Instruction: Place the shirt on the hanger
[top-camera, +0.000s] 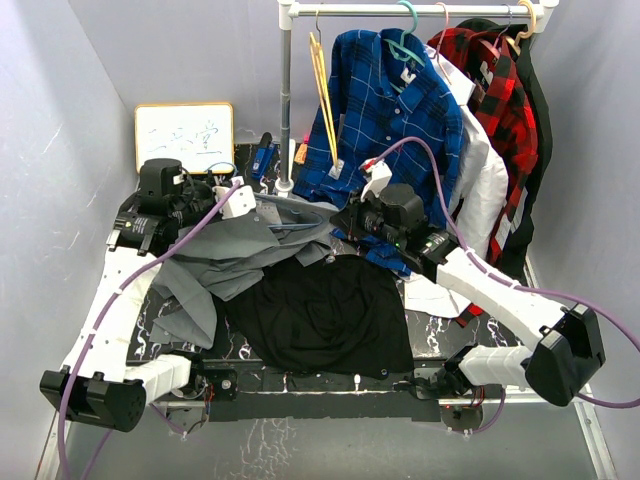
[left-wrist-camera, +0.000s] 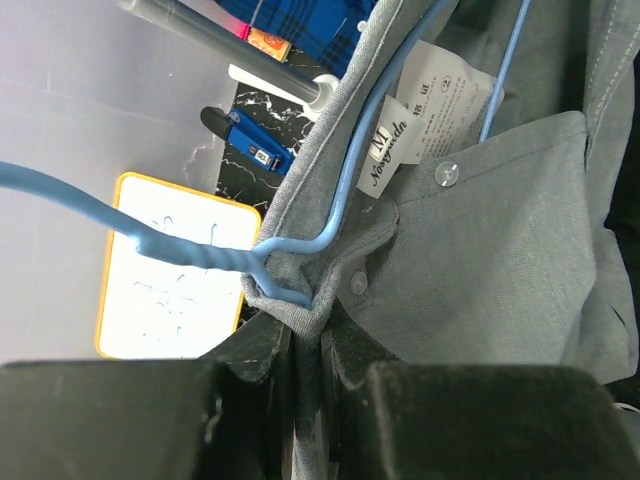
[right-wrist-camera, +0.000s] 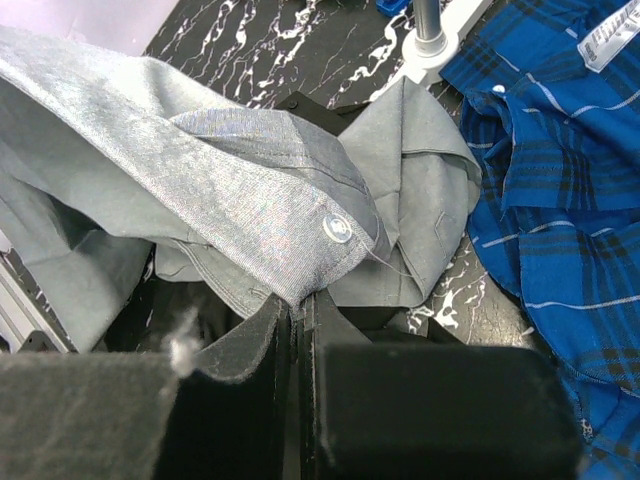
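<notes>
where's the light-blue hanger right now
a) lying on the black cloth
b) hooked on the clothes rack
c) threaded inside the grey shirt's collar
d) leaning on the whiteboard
c: the left wrist view shows the hanger with its wire running up inside the neck of the grey shirt, right beside the size label, and its hook sticking out of the collar.

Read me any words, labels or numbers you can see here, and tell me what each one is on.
"M": on the white size label inside the collar of the shirt.
Script brand word under it: starts "No", the rest is unclear.
Too small to read: the print on the care tag.
Unreadable blue scribbles: on the whiteboard.
</notes>
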